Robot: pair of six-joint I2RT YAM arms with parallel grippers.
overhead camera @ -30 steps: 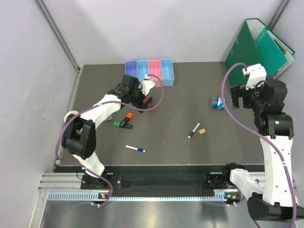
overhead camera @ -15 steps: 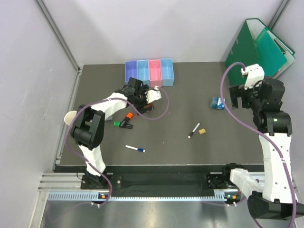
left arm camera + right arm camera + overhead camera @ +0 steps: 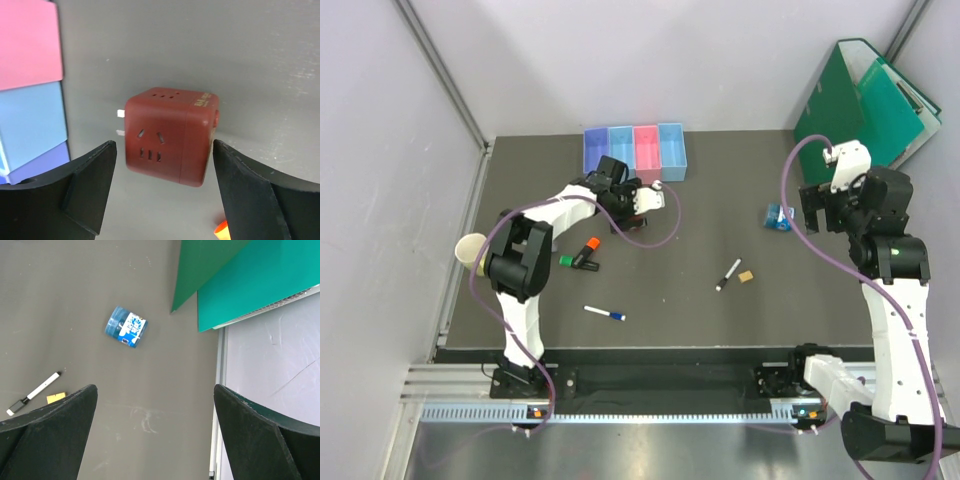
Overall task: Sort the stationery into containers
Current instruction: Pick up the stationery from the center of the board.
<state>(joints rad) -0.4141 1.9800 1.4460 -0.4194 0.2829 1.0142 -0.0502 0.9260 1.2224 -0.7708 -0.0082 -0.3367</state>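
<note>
Find the dark red plastic plug cube (image 3: 172,135) on the grey bench (image 3: 260,60), centred between the left gripper's (image 3: 165,150) spread jaws, untouched, near the pink plastic bin (image 3: 27,45) and light-blue plastic bin (image 3: 30,125). Discount the right gripper (image 3: 155,387): spread too, well apart.

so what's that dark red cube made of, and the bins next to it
Dark red cube: likely moulded plastic, matte with soft sheen; socket slots and metal-looking prongs show. Bins: probably smooth plastic, flat even colour, though blurred here.
</note>
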